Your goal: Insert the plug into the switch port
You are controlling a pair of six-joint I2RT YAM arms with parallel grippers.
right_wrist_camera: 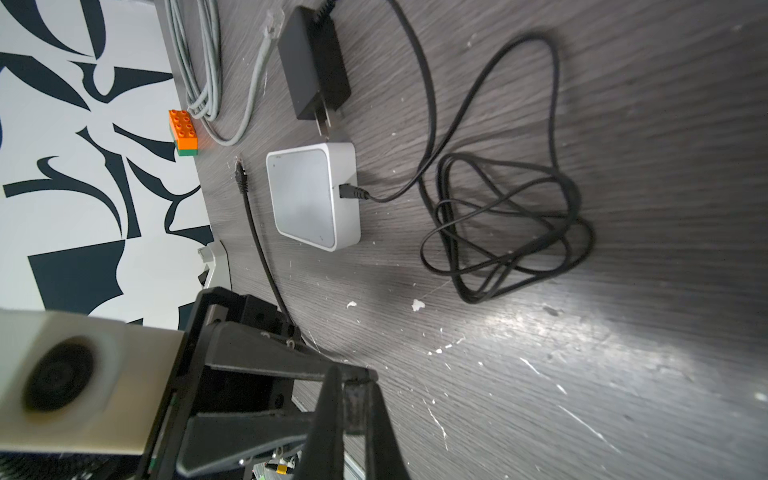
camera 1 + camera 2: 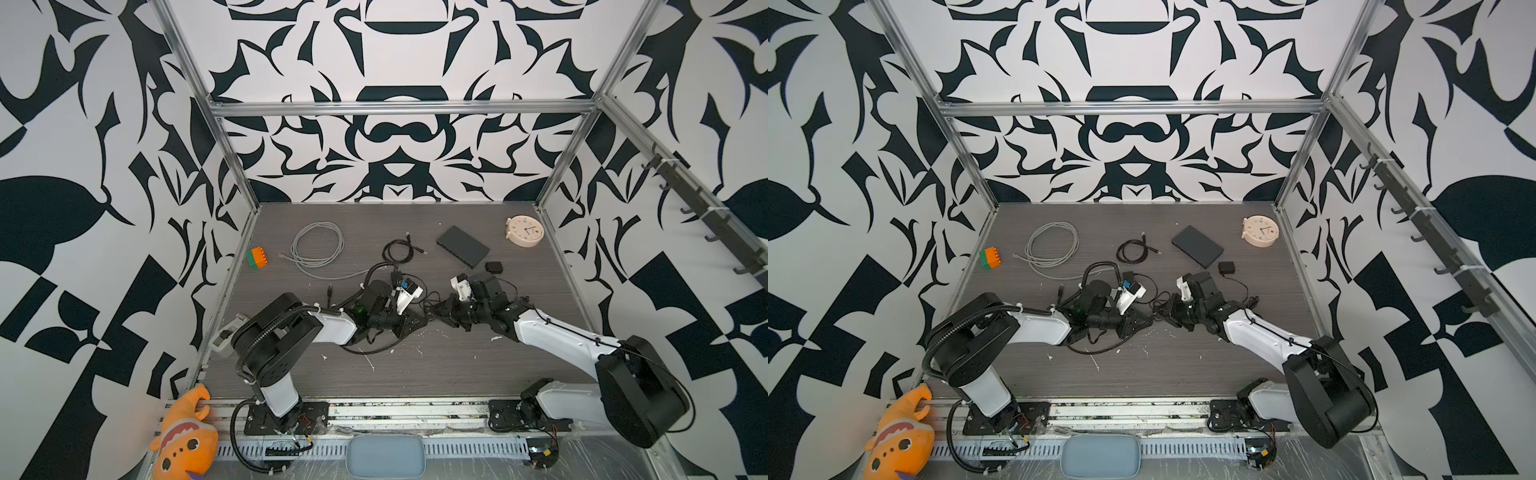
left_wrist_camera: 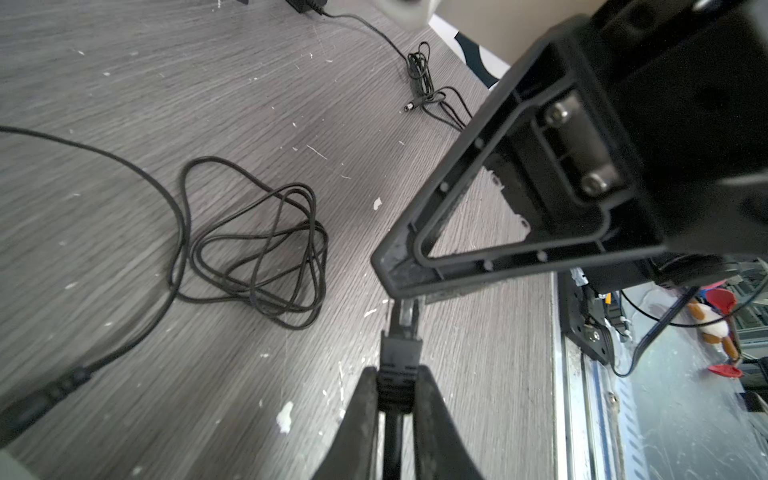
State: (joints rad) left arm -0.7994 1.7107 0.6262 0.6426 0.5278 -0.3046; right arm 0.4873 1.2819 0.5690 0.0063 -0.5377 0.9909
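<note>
Both grippers meet low over the middle of the table in both top views. My left gripper [image 3: 397,374] [image 2: 424,322] is shut on the ribbed black boot of the plug [image 3: 401,353], and its cable runs back between the fingers. The plug's clear tip reaches into my right gripper [image 1: 353,374] [image 2: 434,316], whose fingers are pinched on that end of the plug [image 1: 355,399]. The switch [image 2: 462,246] [image 2: 1198,246], a flat black box, lies apart at the back right. Its ports do not show.
A white box [image 1: 311,195] with a black lead plugged in lies beside a black adapter [image 1: 311,62] and a loose black cable coil [image 1: 507,232]. A grey cable coil [image 2: 318,249], an orange-green brick [image 2: 257,257] and a clock [image 2: 525,230] sit farther back.
</note>
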